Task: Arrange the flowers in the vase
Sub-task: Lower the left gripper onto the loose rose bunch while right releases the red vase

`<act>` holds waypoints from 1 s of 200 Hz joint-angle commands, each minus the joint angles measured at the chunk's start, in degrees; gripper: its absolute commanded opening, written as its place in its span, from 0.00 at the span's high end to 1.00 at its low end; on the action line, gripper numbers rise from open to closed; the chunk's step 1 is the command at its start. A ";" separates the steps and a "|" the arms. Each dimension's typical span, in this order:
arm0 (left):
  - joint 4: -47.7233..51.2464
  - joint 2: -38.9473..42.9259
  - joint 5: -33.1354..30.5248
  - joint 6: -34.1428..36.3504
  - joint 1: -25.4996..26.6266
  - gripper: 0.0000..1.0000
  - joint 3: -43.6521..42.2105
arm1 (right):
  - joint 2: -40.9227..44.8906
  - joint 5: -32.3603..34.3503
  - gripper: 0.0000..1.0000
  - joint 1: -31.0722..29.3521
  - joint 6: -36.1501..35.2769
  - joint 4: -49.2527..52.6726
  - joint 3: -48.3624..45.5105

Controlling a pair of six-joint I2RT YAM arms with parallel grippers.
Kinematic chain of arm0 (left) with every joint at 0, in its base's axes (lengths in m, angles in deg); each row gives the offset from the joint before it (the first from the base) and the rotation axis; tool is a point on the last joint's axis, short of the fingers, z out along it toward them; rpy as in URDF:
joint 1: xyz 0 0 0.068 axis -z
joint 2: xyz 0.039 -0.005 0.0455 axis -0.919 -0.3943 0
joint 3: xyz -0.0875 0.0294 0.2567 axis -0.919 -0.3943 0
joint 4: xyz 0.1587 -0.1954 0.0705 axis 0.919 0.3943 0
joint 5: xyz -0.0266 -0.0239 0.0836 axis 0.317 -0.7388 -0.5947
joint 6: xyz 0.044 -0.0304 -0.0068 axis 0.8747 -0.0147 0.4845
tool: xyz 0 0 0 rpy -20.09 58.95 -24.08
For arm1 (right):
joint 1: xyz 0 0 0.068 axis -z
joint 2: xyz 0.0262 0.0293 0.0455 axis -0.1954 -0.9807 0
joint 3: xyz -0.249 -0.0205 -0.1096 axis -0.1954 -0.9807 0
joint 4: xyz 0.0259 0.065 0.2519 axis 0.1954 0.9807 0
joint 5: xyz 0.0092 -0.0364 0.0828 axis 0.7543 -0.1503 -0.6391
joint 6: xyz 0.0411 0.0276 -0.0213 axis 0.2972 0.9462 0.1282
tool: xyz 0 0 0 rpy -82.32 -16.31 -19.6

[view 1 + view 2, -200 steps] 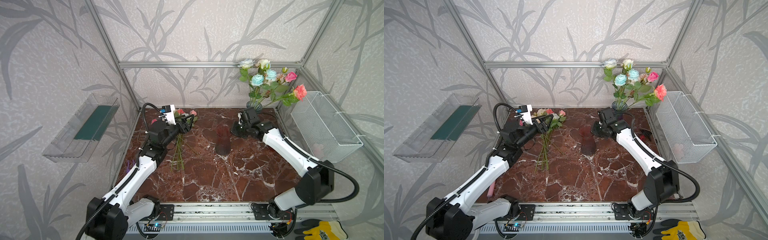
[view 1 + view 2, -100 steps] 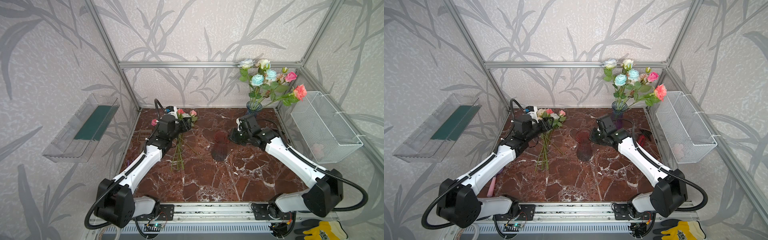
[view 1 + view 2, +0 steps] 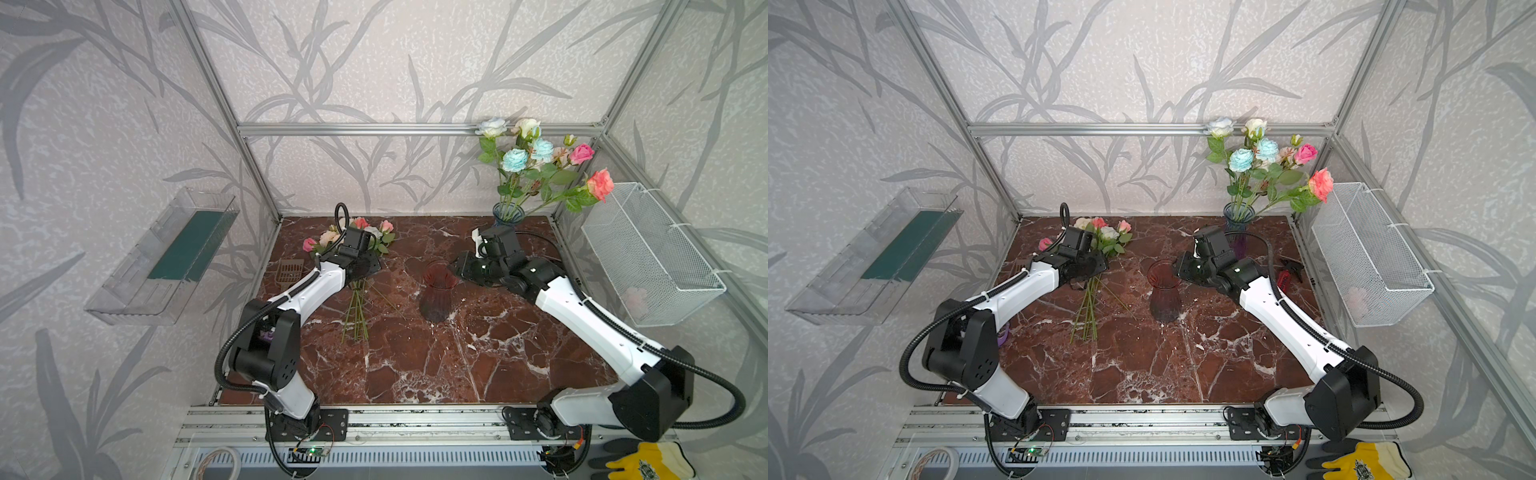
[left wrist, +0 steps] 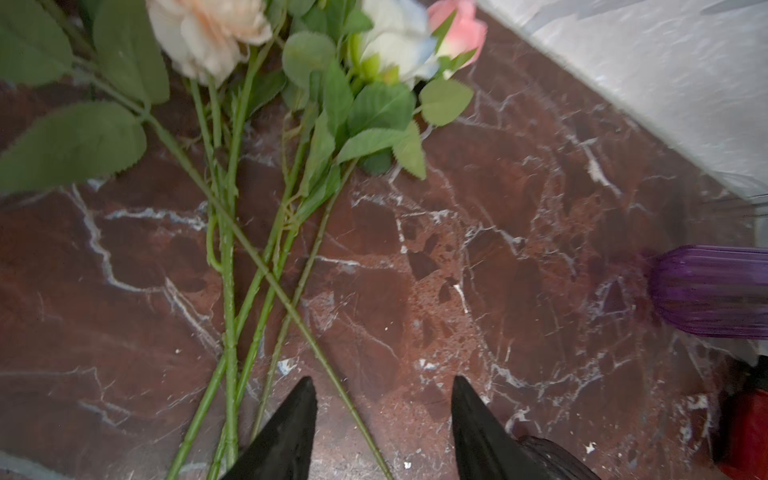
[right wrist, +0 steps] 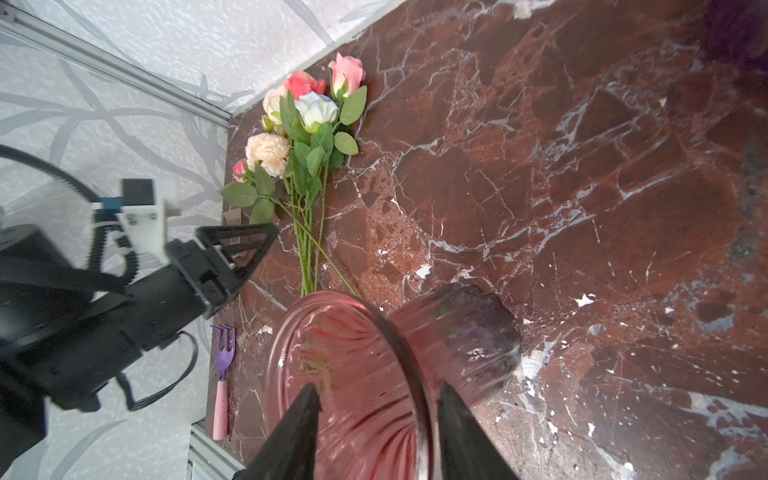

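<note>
Below the open left pincer point(image 4: 380, 380), the stems of the flowers point(image 4: 374, 110)

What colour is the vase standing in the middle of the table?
Translucent pinkish-red ribbed glass; the vase shows best in the right wrist view.

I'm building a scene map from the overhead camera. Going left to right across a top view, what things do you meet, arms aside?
Clear wall shelf → loose flowers → red glass vase → blue vase → wire basket
</note>
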 commanded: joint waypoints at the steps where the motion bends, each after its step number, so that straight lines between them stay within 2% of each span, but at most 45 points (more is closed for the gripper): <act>1: 7.69 -2.99 -1.20 -5.34 -0.29 0.47 2.74 | 3.99 1.55 0.50 0.28 -3.63 2.42 1.70; 28: 11.53 -8.63 0.63 -6.67 -0.16 0.51 5.58 | 10.59 3.57 0.47 0.56 -6.40 4.20 -1.02; 48: 16.58 -13.04 1.45 -6.21 -0.08 0.52 9.45 | 16.56 2.79 0.45 2.50 -5.25 2.82 -5.92; 108: 15.71 -18.01 2.22 -7.25 -0.09 0.55 9.75 | 27.44 1.89 0.45 7.89 -4.95 3.56 -12.83; 143: 15.46 -19.40 1.04 -5.68 -0.08 0.70 10.43 | 28.73 -0.92 0.45 9.54 -4.80 2.55 -14.39; 183: 15.08 -17.37 -0.82 -5.04 -0.02 0.89 9.69 | 28.68 -4.57 0.45 10.48 -3.68 0.41 -14.73; 200: 14.69 -15.82 -1.43 -5.45 0.11 0.94 8.89 | 28.48 -5.50 0.45 10.59 -3.64 0.36 -14.19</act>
